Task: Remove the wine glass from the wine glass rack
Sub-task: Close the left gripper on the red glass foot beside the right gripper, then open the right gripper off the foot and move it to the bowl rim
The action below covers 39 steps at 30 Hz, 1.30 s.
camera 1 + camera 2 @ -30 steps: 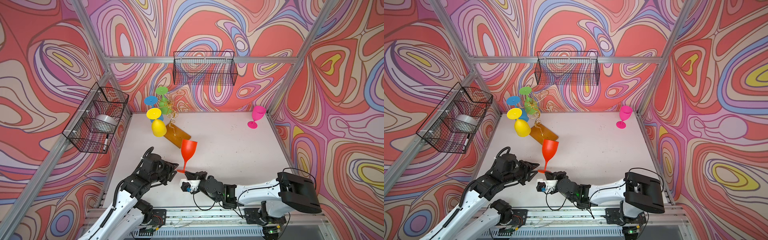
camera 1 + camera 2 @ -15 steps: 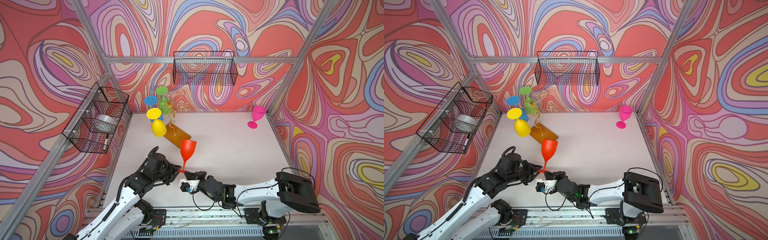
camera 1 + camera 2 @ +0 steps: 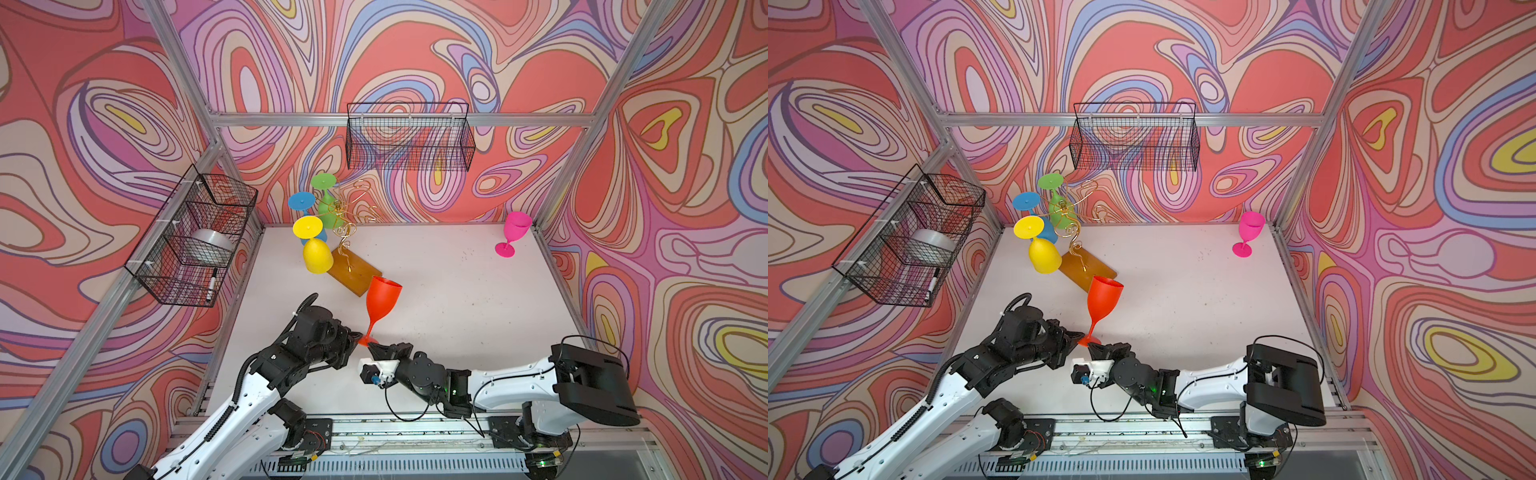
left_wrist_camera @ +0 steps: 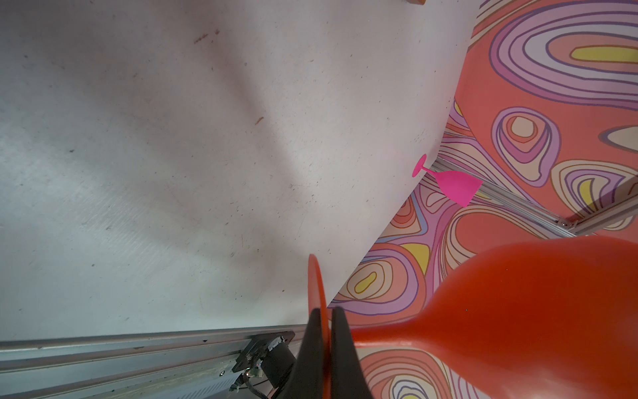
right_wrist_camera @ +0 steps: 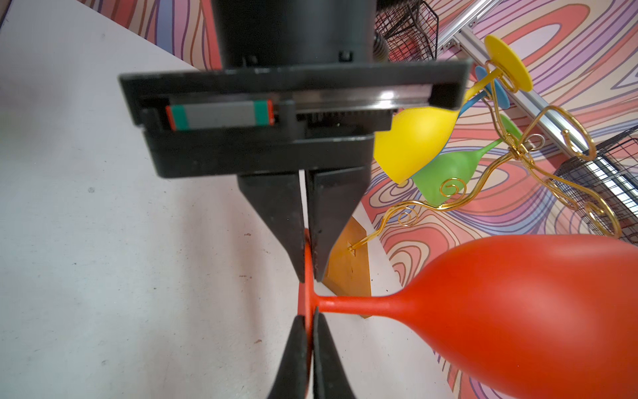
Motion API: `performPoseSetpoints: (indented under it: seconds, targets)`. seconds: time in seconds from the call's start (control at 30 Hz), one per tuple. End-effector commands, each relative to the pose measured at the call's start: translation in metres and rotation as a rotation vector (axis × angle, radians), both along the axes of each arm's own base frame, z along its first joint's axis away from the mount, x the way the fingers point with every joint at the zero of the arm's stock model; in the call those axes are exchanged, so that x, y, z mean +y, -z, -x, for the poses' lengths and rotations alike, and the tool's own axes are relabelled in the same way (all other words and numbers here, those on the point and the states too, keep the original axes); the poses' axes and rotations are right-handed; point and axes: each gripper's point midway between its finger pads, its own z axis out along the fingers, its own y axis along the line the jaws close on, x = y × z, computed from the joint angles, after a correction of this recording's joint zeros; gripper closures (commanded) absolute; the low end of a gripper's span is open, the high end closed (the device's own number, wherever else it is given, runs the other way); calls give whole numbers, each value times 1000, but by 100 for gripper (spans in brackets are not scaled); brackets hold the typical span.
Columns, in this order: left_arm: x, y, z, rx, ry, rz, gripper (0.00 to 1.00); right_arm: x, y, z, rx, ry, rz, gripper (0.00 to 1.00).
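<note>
- Top views both show a black wire basket (image 3: 174, 291) on the left wall, with a silver round object (image 3: 210, 245) inside it.
- Right of it, the wine glass rack (image 3: 353, 272) stands at the back left of the tabletop (image 3: 457, 291). It is a gold wire tree on an amber base.
- A yellow glass (image 3: 318, 259), a blue glass (image 3: 301, 201) and a green glass (image 3: 328, 212) hang from its arms, bowls down.
- The left hand (image 3: 358, 336) reaches in low at the front. In the left wrist view its fingers (image 4: 312, 345) are pressed together on the rim of the round foot of the red wine glass (image 4: 518, 311).
- The red wine glass (image 3: 382, 299) is off the rack and upright, just in front of the amber base and clear of the wire arms.
- Its foot is held above the tabletop.
- The right hand (image 3: 376, 347) meets the foot from the opposite side. In the right wrist view its fingers (image 5: 297, 352) pinch the disc edge, facing the left hand (image 5: 309, 278).
- A second black wire basket (image 3: 409, 137) hangs on the back wall.
- A pink glass (image 3: 515, 228) stands upright in the far right corner, well apart from both hands.
</note>
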Motion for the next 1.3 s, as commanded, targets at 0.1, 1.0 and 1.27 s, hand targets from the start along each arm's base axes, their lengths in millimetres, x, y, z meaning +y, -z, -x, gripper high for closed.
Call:
performPoseSetpoints:
  seconds: [0.1, 1.0, 1.27]
  targets:
    - [9, 9, 3, -5, -8, -60, 100, 5, -7, -1, 1, 7, -35, 100]
    - [8, 42, -1, -108, -19, 1, 100, -12, -58, 7, 212, 34, -163, 42]
    - [5, 38, -9, -183, -4, 3, 100, -29, -83, -2, 400, 97, -207, 36]
